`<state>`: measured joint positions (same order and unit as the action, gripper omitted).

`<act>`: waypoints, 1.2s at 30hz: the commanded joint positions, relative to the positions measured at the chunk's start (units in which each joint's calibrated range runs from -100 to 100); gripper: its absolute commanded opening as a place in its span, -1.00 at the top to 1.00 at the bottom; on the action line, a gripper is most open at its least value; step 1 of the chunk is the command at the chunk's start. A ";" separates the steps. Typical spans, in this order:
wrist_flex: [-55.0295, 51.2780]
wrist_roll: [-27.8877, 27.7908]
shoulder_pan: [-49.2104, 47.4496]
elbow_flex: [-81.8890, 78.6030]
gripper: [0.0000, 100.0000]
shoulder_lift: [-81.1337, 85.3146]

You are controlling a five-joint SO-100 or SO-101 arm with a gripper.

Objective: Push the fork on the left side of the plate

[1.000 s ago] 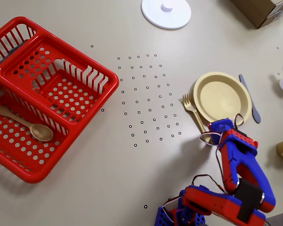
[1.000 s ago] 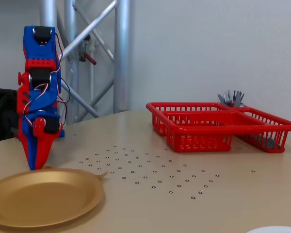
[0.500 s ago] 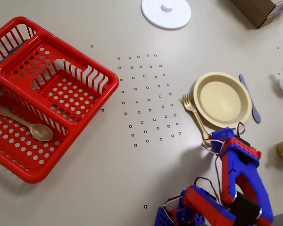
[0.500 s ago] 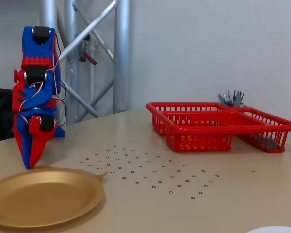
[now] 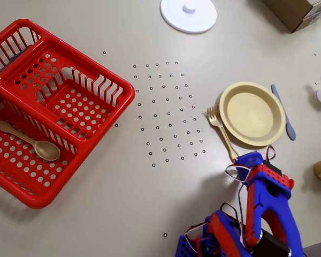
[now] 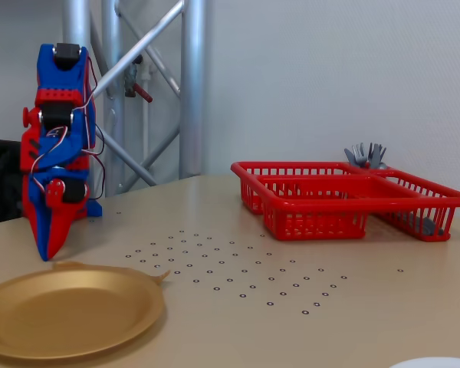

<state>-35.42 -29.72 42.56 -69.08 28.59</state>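
The pale yellow plate (image 5: 252, 113) lies at the right of the overhead view. The small tan fork (image 5: 223, 133) lies against the plate's left rim, tines pointing up the picture and handle running down towards my gripper. My gripper (image 5: 243, 161) points down at the table by the handle's end, with its jaws together and nothing held. In the fixed view the gripper (image 6: 47, 253) stands tip-down just behind the plate (image 6: 69, 314), and only the fork's tine tips (image 6: 162, 274) and handle end show past the rim.
A grey-blue knife (image 5: 284, 113) lies along the plate's right side. A red basket (image 5: 53, 107) holding a tan spoon (image 5: 29, 142) fills the left. A white knobbed disc (image 5: 188, 15) and a cardboard box (image 5: 299, 10) sit at the top.
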 commanded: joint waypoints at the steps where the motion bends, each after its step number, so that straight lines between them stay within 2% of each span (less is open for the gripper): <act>1: 0.21 0.73 -1.42 1.63 1.00 0.91; 36: 2.62 4.88 -5.30 11.60 1.00 -7.80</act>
<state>-33.41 -25.47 38.28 -60.76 20.34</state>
